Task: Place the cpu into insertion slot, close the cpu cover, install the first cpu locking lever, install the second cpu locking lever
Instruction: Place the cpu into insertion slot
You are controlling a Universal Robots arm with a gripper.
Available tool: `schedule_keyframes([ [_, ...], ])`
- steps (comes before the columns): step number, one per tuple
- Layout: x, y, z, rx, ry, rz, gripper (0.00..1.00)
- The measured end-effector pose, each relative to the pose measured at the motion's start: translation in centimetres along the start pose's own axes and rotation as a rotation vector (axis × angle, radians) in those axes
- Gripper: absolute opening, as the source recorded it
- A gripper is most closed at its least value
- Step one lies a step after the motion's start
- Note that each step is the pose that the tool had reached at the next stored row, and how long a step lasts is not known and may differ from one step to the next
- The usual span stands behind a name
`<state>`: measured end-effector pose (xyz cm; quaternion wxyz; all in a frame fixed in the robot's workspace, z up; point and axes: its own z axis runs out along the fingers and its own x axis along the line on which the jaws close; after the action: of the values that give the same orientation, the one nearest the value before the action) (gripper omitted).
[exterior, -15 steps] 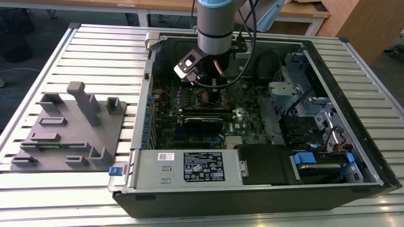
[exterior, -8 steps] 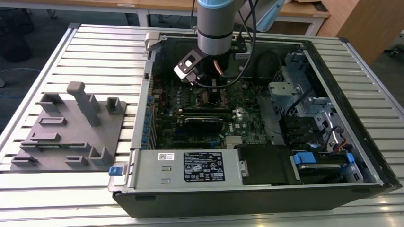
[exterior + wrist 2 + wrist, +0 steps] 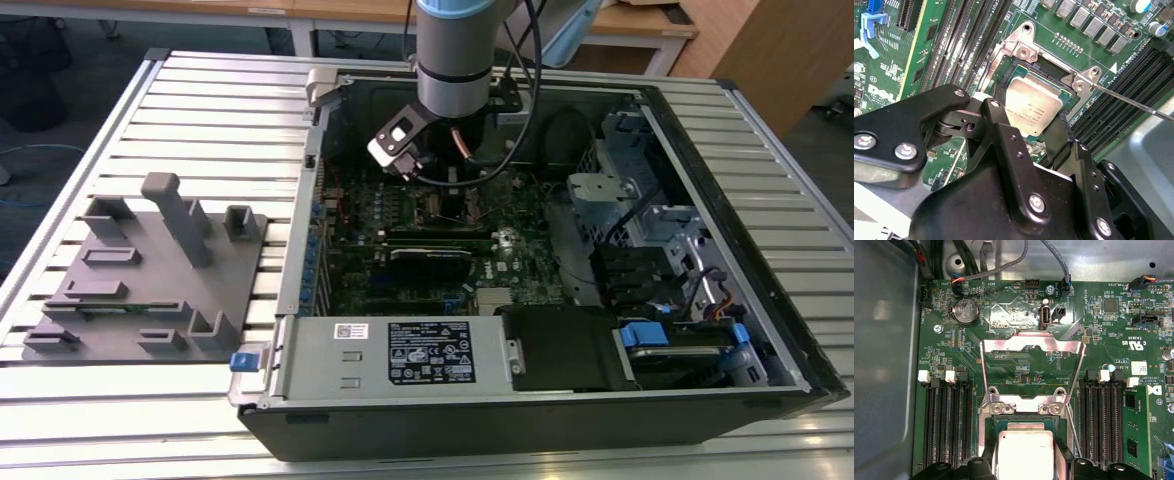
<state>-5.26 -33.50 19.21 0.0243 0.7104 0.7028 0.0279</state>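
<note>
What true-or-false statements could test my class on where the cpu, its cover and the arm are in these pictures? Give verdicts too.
1. The cpu cover stands open, swung back from the insertion slot. True.
2. The cpu lies on the grey fixture plate outside the computer. False: the cpu is at the insertion slot, right under the gripper.
3. Long black memory slots run on both sides of the insertion slot. True.
4. The arm hangs over the slatted table beside the computer. False: the arm reaches down into the open computer case.
</note>
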Motion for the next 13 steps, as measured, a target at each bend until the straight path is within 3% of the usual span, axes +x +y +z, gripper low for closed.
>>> schedule_keyframes([
  [13, 0.00, 0.00, 0.03, 0.0000, 0.0000, 0.000, 0.54],
])
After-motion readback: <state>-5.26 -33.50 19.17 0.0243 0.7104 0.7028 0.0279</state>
